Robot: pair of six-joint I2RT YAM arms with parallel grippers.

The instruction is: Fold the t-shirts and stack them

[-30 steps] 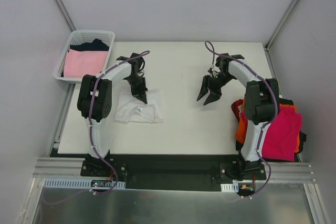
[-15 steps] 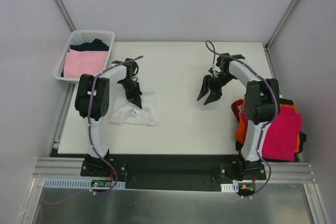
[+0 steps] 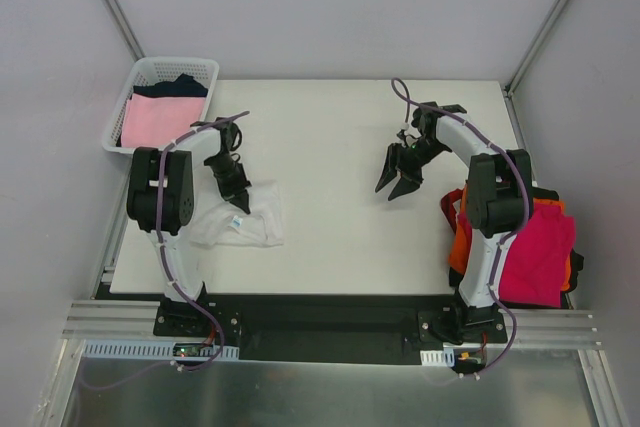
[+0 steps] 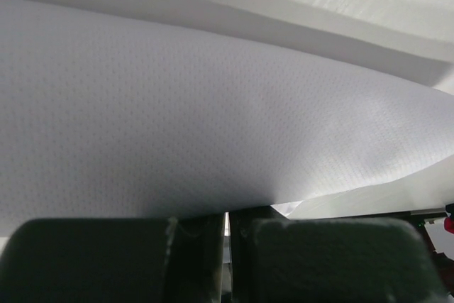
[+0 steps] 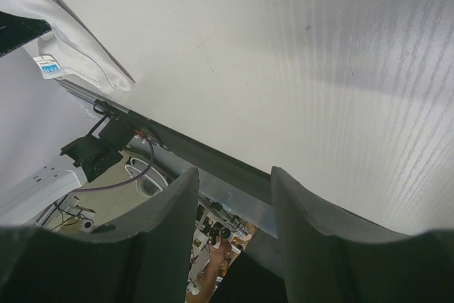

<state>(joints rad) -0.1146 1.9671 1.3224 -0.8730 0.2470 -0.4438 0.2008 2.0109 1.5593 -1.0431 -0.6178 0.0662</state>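
The left gripper is shut tight on the white t-shirt. It has pulled the shirt across the table toward the lower left of the top view, farther than a moment ago. The shirt looks folded and mostly flat there, so it is probably being moved into place and is not stacked yet. The right gripper has not moved. Its jaws are about half open and hold nothing. The left wrist view shows white cloth pinched between the fingers, which the top view hides. The right wrist view shows the shirt's blue label from a distance.
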